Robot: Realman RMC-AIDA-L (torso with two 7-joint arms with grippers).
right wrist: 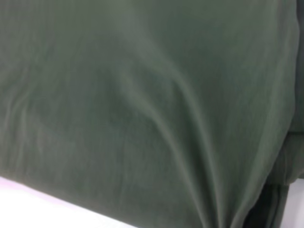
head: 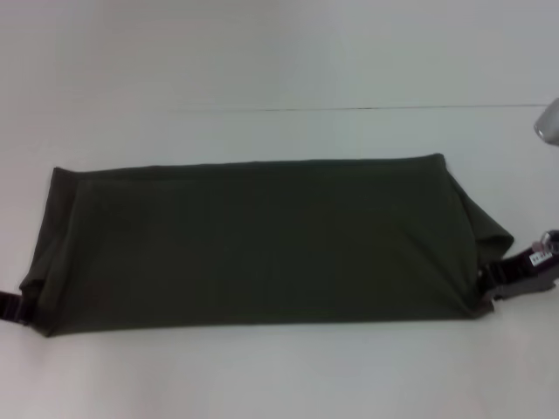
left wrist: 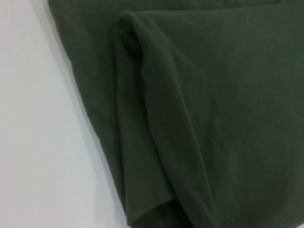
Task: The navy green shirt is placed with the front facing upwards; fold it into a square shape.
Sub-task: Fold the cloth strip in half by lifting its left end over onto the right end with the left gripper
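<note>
Right gripper (head: 500,281) at the shirt's (head: 262,244) right near corner, left gripper (head: 17,307) at its left near corner — the right one is clamping the cloth; whether the left one is, I cannot tell.
The shirt lies folded into a long band across the white table (head: 262,52) — plain side up, no print or label legible.

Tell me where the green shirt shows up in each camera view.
Head view: the shirt lies as a long folded band across the middle of the table.
Left wrist view: it fills most of the picture.
Right wrist view: it covers nearly everything.
Shared landmark: the white table beside the cloth.
</note>
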